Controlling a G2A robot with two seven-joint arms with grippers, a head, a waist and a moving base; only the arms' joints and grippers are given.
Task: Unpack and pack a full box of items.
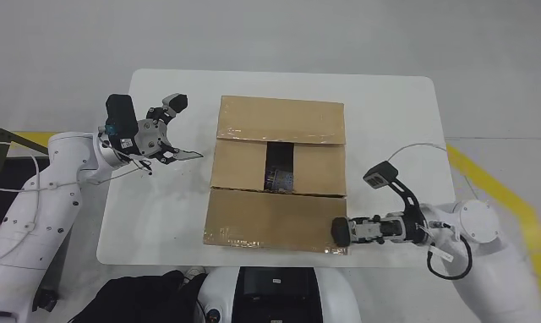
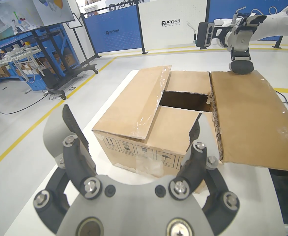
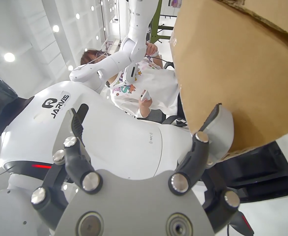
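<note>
Looking down, we find the box [image 1: 317,169] at the centre of the table [image 1: 169,221], flaps ajar; the left gripper [image 1: 188,127], jaws spread, sits at its 9 o'clock, the right gripper [image 1: 338,232], jaws apart, at 5 o'clock.

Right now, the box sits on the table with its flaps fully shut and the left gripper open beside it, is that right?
No: the top view shows a dark gap in the box between its flaps. It sits on the table, left gripper open beside it.

Handling pictograms [image 2: 139,152] on box [image 2: 168,124] side
</note>
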